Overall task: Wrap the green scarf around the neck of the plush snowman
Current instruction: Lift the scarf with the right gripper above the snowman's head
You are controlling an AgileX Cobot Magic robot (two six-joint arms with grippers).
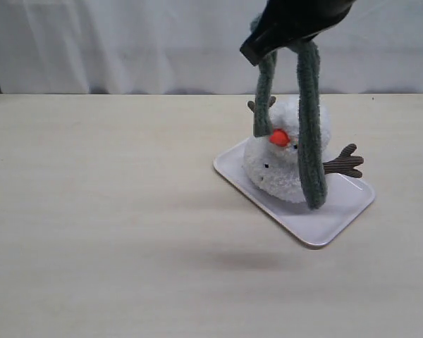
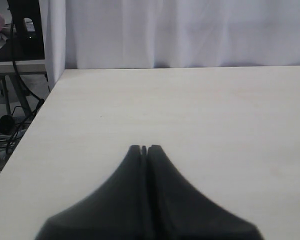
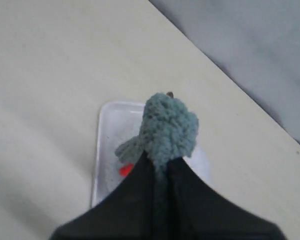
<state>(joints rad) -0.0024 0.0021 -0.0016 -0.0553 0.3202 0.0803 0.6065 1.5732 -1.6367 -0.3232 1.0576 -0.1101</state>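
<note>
Pale wood-grain tabletop [image 1: 92, 211]; fuzzy green scarf [image 1: 310, 127] in clenched right gripper [image 3: 161, 167], left gripper [image 2: 144, 148] closed

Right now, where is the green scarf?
The scarf hangs from the right end effector, right of centre in the exterior view, dangling in front of the snowman.

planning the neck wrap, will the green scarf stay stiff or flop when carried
Likely very floppy: the green scarf, pinched in the right gripper, folds over and both ends hang straight down. Probably light, being a narrow strip, and its fuzzy knit should resist slipping. The loose ends may sway and brush the plush snowman.
</note>
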